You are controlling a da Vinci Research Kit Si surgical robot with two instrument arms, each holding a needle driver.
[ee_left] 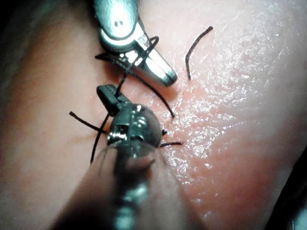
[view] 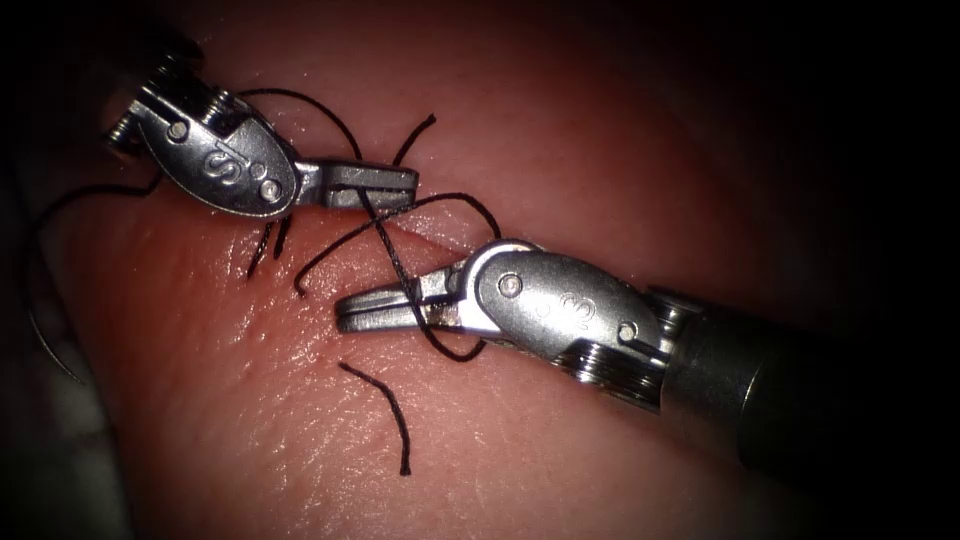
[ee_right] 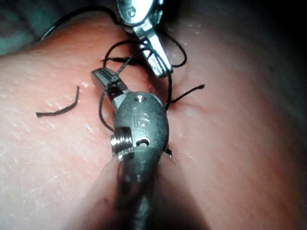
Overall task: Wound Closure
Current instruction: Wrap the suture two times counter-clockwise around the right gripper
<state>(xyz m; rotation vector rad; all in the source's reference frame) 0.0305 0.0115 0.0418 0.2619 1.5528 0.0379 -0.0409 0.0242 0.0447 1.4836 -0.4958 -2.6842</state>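
My left tool comes in from the upper left, its jaws shut on the dark thread that runs down to the right tool. The right tool lies just below it with jaws shut, and the thread loops around them. In the left wrist view the left tool sits close under the right tool. The right wrist view has thread wound across the right tool, with the left tool behind it. A faint thin curve at the far left may be the needle, lying off the tissue.
A loose cut piece of thread lies on the tissue below the right tool. Short thread tails stick up under the left tool and above its jaws. More thread trails off to the left.
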